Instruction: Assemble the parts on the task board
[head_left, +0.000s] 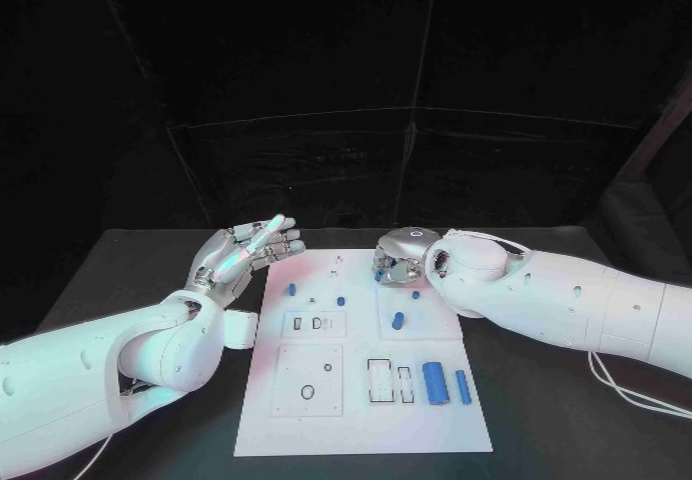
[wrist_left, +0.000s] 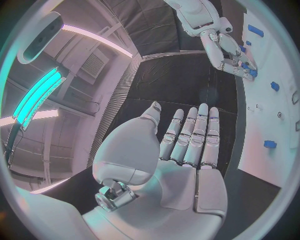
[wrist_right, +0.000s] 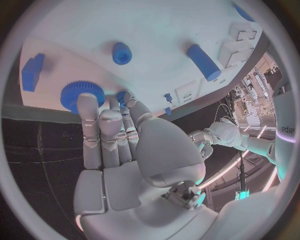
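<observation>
The white task board (head_left: 361, 420) lies in the middle of the black table. My right hand (head_left: 405, 256) hangs over its far end, fingers pointing down. In the right wrist view its fingertips (wrist_right: 87, 102) touch a blue gear (wrist_right: 80, 90), and the thumb and a finger pinch a small blue part (wrist_right: 121, 94). My left hand (head_left: 254, 248) hovers flat beside the board's far left corner, fingers straight and apart, palm bare (wrist_left: 187, 150). Small blue pegs (head_left: 290, 289) (head_left: 340, 300) (head_left: 398, 320) stand on the board. Two blue cylinders (head_left: 433, 382) (head_left: 463, 386) lie near its right edge.
The board carries a raised square plate (head_left: 309, 380) and rectangular slots (head_left: 379, 380) at its near half. A blue block (wrist_right: 31, 72), a peg (wrist_right: 122, 52) and a cylinder (wrist_right: 203, 61) sit on the board ahead of my right hand. Black table (head_left: 130, 270) surrounds the board.
</observation>
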